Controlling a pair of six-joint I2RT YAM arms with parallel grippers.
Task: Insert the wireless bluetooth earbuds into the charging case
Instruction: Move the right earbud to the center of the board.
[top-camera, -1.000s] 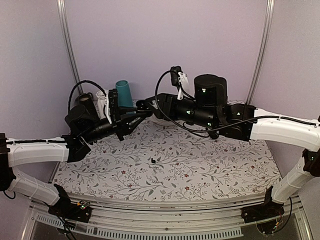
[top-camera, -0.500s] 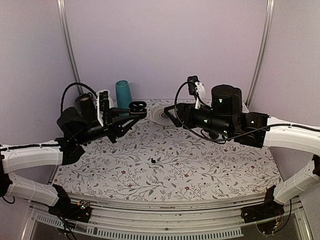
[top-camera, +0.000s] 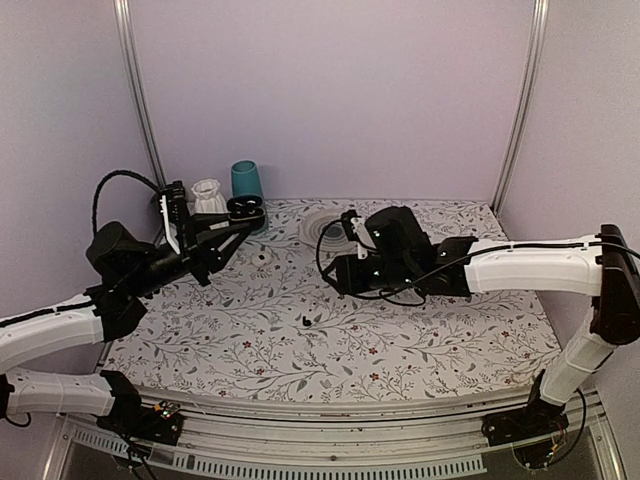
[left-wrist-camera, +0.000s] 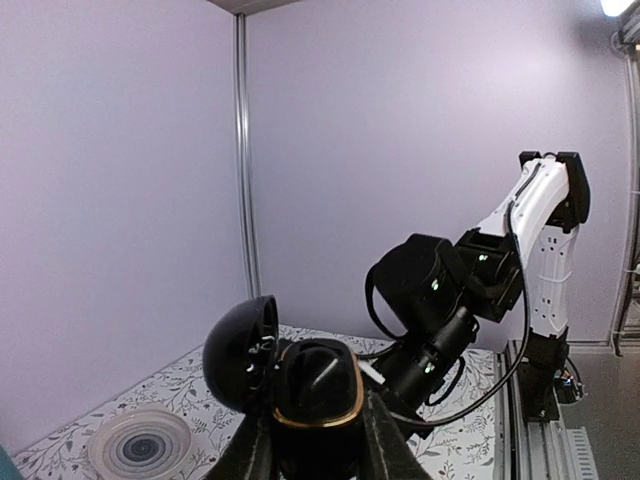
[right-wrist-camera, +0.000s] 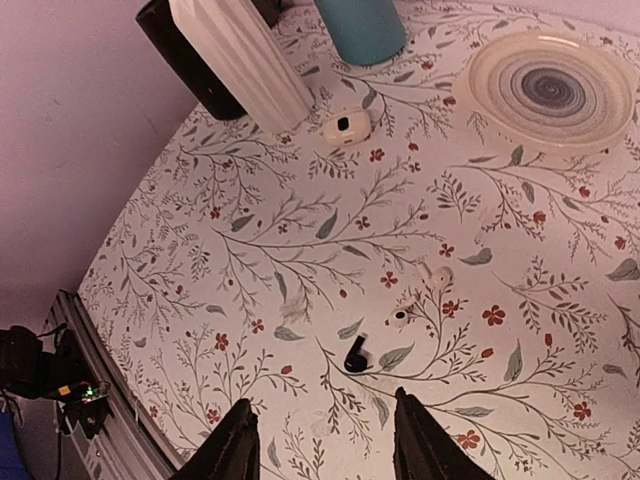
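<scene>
My left gripper (left-wrist-camera: 318, 432) is clamped on the charging case (left-wrist-camera: 318, 392) and holds it up off the table at the far left, with the lid hinged open. My right gripper (right-wrist-camera: 322, 440) hangs over the middle of the table, jaws apart and nothing between them. One black earbud (right-wrist-camera: 356, 353) lies on the floral cloth (right-wrist-camera: 200, 300) under it, close to two white earbuds (right-wrist-camera: 435, 272).

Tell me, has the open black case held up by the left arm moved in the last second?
Yes. Seen from above, the charging case has shifted left: it was right of the teal cup and now overlaps its base.
</scene>
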